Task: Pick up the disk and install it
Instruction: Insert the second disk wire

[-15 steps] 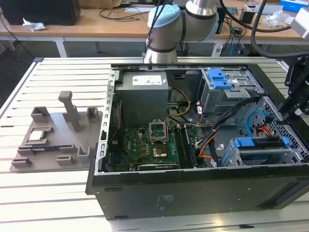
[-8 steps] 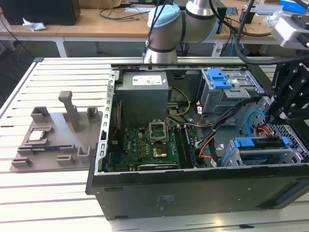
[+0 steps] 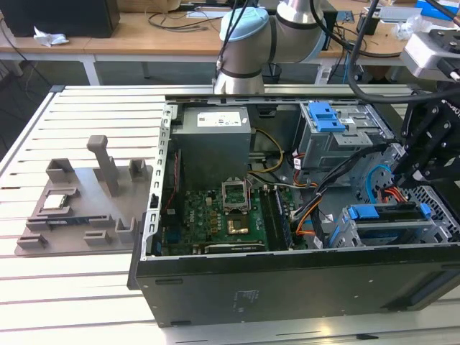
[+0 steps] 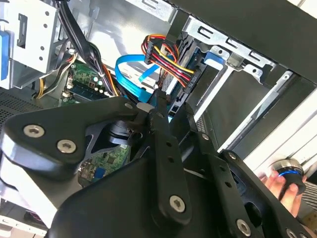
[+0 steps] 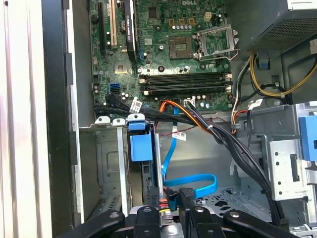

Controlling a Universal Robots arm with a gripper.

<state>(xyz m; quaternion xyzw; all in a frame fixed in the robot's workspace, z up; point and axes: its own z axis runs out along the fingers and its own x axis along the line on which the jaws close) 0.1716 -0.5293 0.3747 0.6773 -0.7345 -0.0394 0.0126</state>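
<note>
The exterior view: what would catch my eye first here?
An opened computer case lies on the slatted table, its green motherboard bared. At the exterior view's right the black gripper hangs over the blue-railed disk in its bay. A grey fixture plate sits left.

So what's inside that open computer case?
Inside the computer case lie a green motherboard, a grey power supply box, a drive cage with a blue latch, and coloured cables. The claw covers the corner at the exterior view's right.
</note>
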